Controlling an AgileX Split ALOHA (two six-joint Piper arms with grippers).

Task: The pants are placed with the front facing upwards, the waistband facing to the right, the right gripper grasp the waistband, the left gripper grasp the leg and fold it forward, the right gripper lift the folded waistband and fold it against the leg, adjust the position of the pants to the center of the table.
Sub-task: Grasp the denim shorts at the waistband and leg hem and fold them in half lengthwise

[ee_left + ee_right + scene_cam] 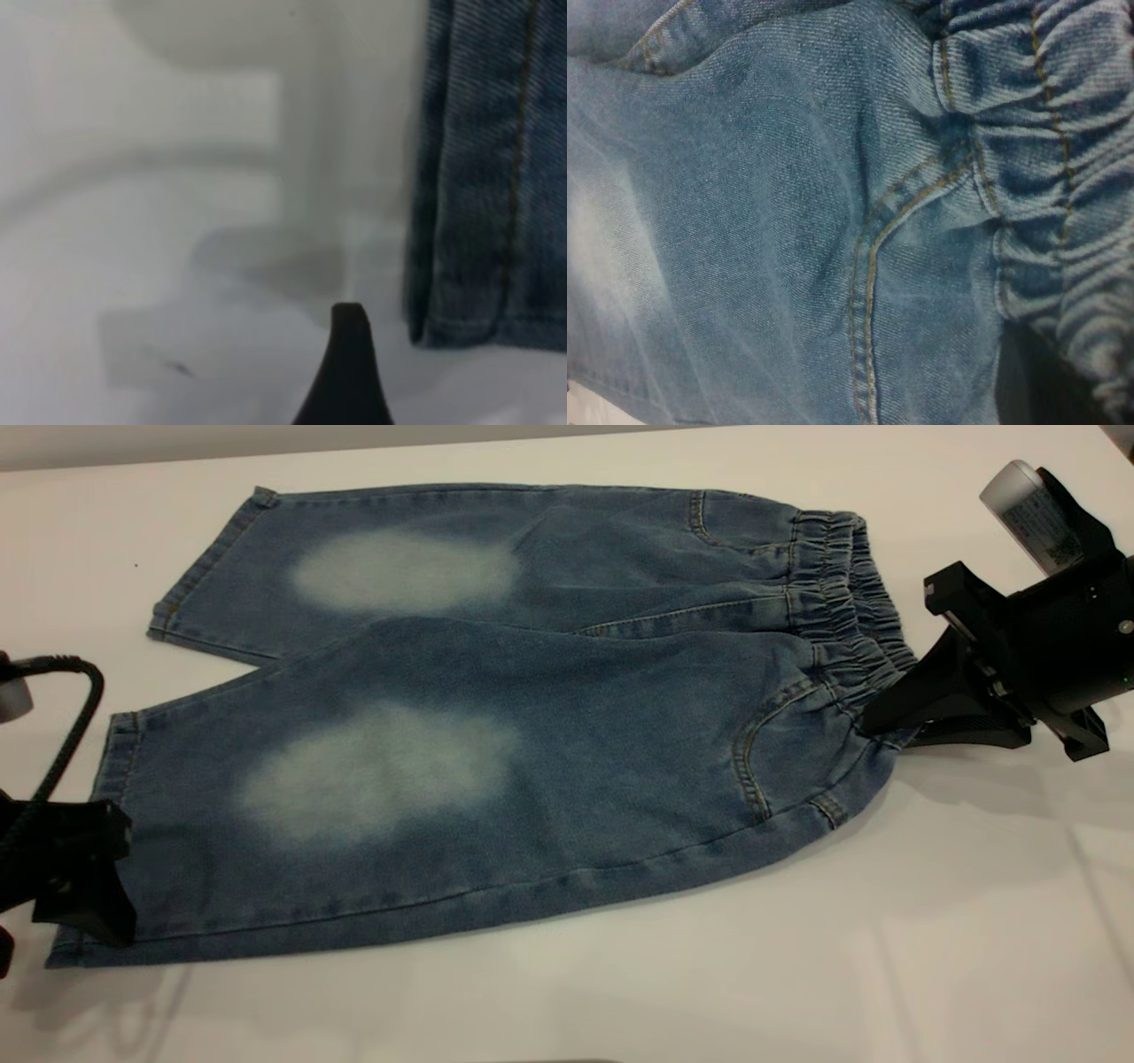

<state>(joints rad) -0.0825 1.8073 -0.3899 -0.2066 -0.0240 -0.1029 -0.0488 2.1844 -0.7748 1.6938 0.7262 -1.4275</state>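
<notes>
The denim pants point(496, 717) are spread flat on the white surface point(886, 957), front up, both legs pointing away from the waistband point(850, 615), and nothing has been folded yet. Each leg carries a pale faded oval.

The right end effector point(886, 722) is seen at the near end of the waistband, where the gathered elastic meets the near leg's side seam. Its wedge-shaped tips are pressed into the cloth there; whether denim is actually pinched between them cannot be told. In the right wrist view the ruched band and the tan-stitched front pocket curve point(877, 239) are shown.

The left end effector point(84, 895) is placed at the far end of the pants from the waistband, against the hem of the near leg point(102, 779). In the left wrist view a single black fingertip point(347, 354) is seen over bare surface just beside the hem's corner, apart from the cloth. Its spread cannot be told.

The denim is judged soft and limp yet fairly thick, so it is likely to drape and sag between two held points. The elastic band offers a bulky, grippy ridge; the doubled, stitched hem is the firmest place on the leg to be taken.
</notes>
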